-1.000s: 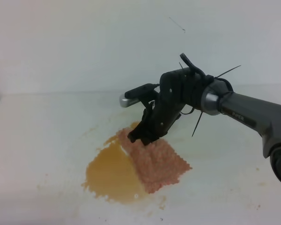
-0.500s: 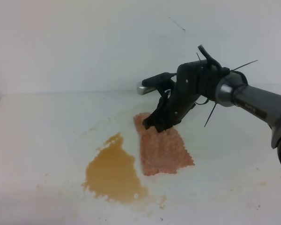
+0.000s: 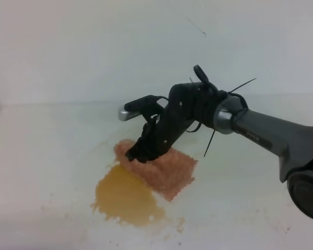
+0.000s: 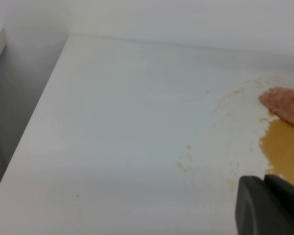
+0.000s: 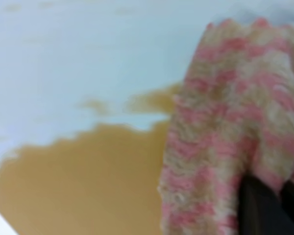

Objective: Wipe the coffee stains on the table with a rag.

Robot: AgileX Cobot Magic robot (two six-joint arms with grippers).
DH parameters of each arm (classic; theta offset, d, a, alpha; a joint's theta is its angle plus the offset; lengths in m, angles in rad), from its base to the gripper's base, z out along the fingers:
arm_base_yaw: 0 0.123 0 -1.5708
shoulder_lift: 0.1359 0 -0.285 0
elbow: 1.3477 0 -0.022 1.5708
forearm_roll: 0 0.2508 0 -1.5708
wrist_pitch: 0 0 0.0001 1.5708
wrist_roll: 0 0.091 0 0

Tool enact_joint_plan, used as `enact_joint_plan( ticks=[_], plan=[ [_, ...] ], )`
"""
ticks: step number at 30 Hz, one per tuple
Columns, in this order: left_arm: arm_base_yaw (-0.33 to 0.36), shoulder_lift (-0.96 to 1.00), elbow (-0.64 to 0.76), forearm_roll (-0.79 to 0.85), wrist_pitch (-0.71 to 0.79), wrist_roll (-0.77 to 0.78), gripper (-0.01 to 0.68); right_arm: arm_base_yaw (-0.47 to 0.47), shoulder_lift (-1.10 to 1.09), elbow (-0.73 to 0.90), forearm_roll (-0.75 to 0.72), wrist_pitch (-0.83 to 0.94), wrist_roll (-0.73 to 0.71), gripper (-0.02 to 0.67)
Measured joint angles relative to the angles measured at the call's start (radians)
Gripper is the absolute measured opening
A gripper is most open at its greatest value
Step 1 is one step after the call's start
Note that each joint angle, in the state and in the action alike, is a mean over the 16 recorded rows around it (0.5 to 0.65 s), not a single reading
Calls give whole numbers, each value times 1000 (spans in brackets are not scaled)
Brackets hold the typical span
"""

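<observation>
Rag (image 3: 161, 169) lies bunched at the puddle's (image 3: 124, 199) far edge on the table (image 3: 47, 146), pinched in my right gripper (image 3: 138, 152). I worry a shallow pass just smears coffee sideways, or the cloth slips free.

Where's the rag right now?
In the high view the rag lies mid-table, pinched at its far-left end by the right gripper, its left edge overlapping the upper right of the coffee stains.
</observation>
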Motion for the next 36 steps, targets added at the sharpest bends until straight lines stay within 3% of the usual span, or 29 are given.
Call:
enact_joint_plan(
  ticks=[13,36],
  plan=[
    [0,0,0,0,0,0,-2,88,9,-2,60,24,-26,22],
    [0,0,0,0,-3,0,-2,116,12,-1,194,260,-156,22]
  ],
)
